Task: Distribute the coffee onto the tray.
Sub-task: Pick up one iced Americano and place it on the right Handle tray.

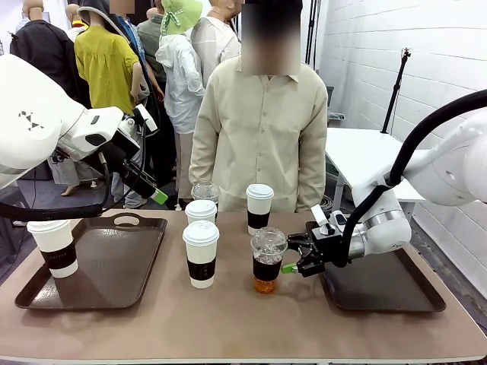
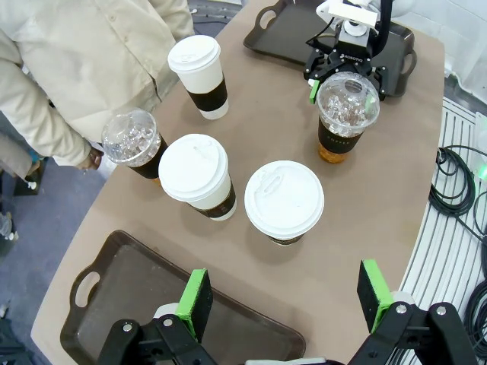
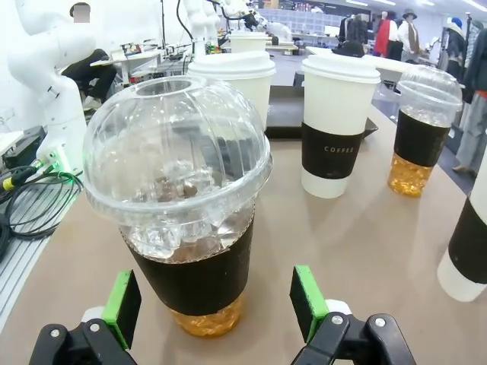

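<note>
Right arm stretched low over the tabletop (image 1: 228, 323), right tool (image 1: 293, 257) spread open beside the near dome-lidded iced coffee (image 1: 268, 262), left tool (image 2: 286, 298) raised open above the left tray (image 1: 114, 281), one paper coffee cup (image 1: 55, 247) stood there

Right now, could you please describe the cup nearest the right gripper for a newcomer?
On the brown table, find the right-hand tray and the open right gripper. The cup at its fingertips is clear and dome-lidded, unlike the white paper cups; the other clear cup stands by the person.
</note>
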Robot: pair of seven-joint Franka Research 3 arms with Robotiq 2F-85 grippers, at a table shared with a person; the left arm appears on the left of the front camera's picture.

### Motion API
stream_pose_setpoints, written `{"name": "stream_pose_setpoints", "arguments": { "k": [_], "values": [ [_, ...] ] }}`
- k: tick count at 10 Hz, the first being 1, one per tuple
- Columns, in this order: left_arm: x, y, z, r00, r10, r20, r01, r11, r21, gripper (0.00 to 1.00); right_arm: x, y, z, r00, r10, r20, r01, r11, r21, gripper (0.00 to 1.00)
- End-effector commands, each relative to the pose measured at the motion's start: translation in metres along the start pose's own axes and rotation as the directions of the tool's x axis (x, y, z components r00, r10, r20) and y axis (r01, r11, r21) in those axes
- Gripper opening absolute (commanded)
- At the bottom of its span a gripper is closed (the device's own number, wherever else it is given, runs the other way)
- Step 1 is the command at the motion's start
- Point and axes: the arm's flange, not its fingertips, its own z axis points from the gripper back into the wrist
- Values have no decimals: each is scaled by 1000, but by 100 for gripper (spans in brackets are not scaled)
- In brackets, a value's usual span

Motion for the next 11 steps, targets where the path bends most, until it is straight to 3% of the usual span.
{"name": "stream_pose_setpoints", "arguments": {
  "k": [1,7,11],
  "values": [
    [-1,2,0,1000,-5,1,5,1000,-9,100,0,-8,-9,1000,-12,12,12,1000,29,100],
    [-1,2,0,1000,-5,1,5,1000,-9,100,2,-15,-29,999,-48,12,46,988,145,100],
    [-1,2,0,1000,-5,1,5,1000,-9,100,0,-20,-38,995,-96,-5,95,982,163,100]
  ]
}}
